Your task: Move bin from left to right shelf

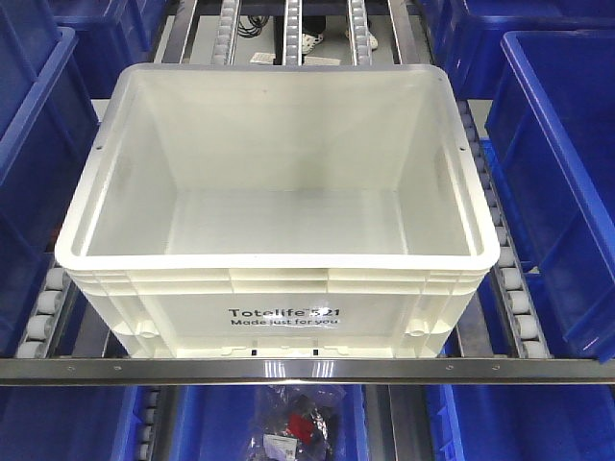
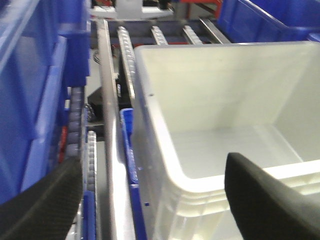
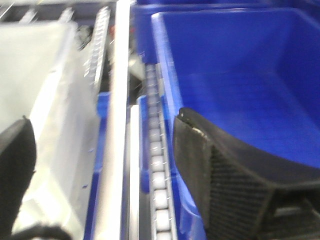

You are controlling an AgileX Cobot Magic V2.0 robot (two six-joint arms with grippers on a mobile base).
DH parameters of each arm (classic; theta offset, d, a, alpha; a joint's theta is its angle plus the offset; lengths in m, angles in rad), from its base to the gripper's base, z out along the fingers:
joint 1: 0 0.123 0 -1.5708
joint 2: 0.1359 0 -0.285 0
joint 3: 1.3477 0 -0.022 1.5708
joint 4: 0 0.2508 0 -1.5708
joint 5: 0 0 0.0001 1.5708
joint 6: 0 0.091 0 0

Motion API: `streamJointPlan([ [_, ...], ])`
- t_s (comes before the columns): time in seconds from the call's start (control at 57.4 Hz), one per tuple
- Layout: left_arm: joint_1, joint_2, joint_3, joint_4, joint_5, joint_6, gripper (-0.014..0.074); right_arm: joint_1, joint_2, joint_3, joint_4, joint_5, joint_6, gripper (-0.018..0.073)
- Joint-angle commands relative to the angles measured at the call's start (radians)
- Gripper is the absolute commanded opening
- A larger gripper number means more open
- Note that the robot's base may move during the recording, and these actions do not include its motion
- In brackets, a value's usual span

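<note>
The white bin (image 1: 279, 211), printed "Totelife 521", stands empty on a grey roller rack (image 1: 516, 288), its front against the metal rail (image 1: 307, 370). Whether this rack is the right shelf I cannot tell. Neither gripper shows in the front view. In the left wrist view my left gripper (image 2: 152, 165) is open and straddles the bin's (image 2: 225, 100) near left corner, one finger (image 2: 45, 205) outside and one (image 2: 265, 200) over the inside. My right gripper (image 3: 102, 125) is open too. It spans the bin's (image 3: 45, 75) right wall and the roller lane (image 3: 157, 165).
Blue bins flank the white one closely at left (image 1: 38, 144) and right (image 1: 567, 173), and my right gripper's outer finger (image 3: 225, 180) hangs over the right one (image 3: 240, 65). More blue bins and a bag of small parts (image 1: 298, 427) lie on the level below.
</note>
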Motion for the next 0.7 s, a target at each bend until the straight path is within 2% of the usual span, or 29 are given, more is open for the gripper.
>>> streamJointPlan([
  [0.0,-0.037,0.092,-0.095,-0.006,-0.042,0.032,0.0562,0.051,0.102,-0.084,-0.010,-0.047,-0.026,0.0533],
  [0.157,-0.047,0.291,-0.220,-0.006,0.016,0.036,0.0562,0.119,0.326,-0.211,0.008,-0.031,-0.024,0.0533],
  [0.262,-0.047,0.402,-0.295,-0.006,0.037,0.035,0.0562,0.127,0.459,-0.313,0.069,-0.011,-0.019,0.0533],
  [0.384,-0.047,0.538,-0.387,-0.006,0.069,0.022,0.0562,0.127,0.611,-0.426,0.093,0.035,-0.019,0.0533],
  [0.575,-0.047,0.728,-0.529,-0.005,0.111,0.002,0.0562,0.127,0.816,-0.650,0.092,0.185,-0.009,0.0533],
  [0.68,-0.046,0.823,-0.612,-0.006,0.177,0.001,0.0562,0.127,0.913,-0.762,0.094,0.292,-0.007,0.0533],
])
